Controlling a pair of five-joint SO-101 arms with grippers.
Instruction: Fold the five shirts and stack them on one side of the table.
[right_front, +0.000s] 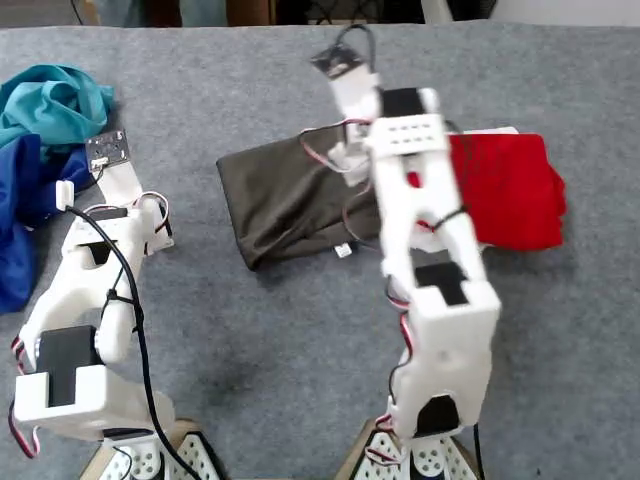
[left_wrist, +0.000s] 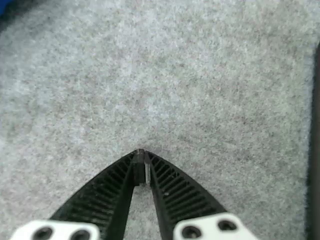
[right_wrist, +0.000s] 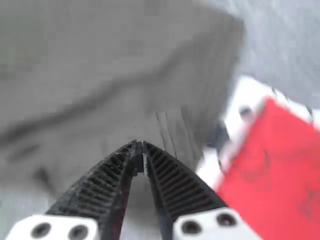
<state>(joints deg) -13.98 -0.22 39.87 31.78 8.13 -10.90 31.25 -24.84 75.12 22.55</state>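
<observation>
The dark shirt (right_front: 285, 205) is lying folded at the middle of the worktop (right_front: 300, 350), with the red shirt (right_front: 510, 190) at its three o'clock. Stacking it there is likely coming next. The right end effector (right_wrist: 139, 150), above it, and the left end effector (left_wrist: 140, 160) are both closed and empty. The right arm (right_front: 430, 230) is hiding where the shirts meet.

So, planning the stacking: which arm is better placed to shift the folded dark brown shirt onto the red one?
Right, probably: the right gripper is over the folded dark brown shirt, beside the folded red shirt; the left gripper is over grey felt.
</observation>
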